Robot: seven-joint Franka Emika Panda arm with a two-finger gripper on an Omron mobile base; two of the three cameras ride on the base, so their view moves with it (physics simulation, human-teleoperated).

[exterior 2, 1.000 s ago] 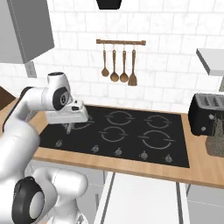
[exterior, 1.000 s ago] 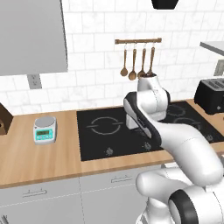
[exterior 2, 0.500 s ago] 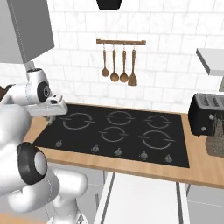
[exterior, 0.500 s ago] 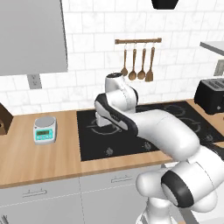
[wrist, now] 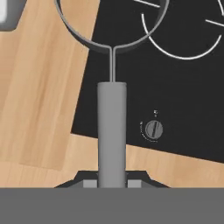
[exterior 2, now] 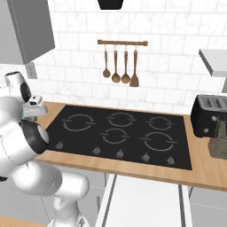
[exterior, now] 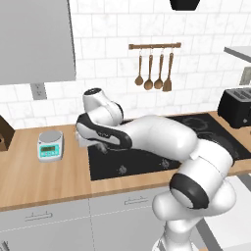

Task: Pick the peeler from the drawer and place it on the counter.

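wood-grain counter point(exterior: 44, 176) runs beside black cooktop point(exterior 2: 128, 133).

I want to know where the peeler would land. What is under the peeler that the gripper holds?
Below the peeler lie the left edge of the black cooktop, one knob beside it, and the wooden counter. The strip directly under its handle is covered.

Peeler point(wrist: 112, 131) in the hand point(wrist: 112, 181), above counter point(wrist: 39, 100) and cooktop point(wrist: 175, 87) edge, scale point(exterior: 50, 145) left
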